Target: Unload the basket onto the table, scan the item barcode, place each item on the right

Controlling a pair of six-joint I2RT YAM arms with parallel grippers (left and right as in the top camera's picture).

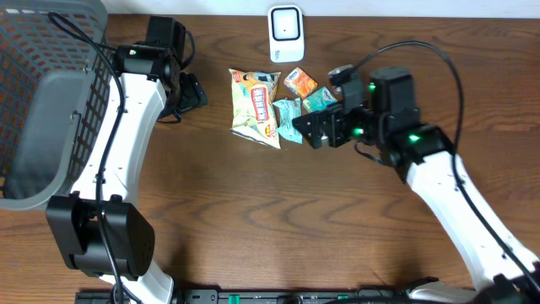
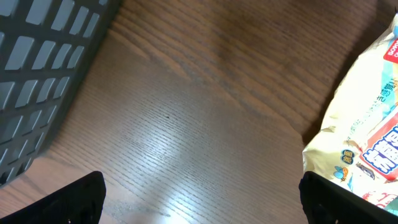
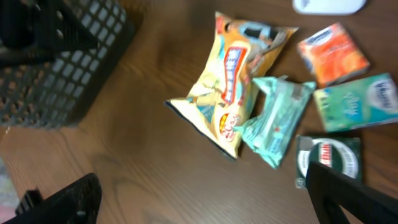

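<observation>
Left hand (image 1: 190, 91) and right hand (image 1: 314, 131) are wide and empty. The snack bag (image 1: 256, 105) lies near the scanner (image 1: 285, 34), touching the teal packet (image 1: 287, 118). Closing the right hand there may pinch both, blocking a clean scan.

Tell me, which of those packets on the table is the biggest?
The yellow snack bag, at the pile's left edge. It is far longer and wider than the orange packet, the teal pack and the pale green packet beside it.
</observation>
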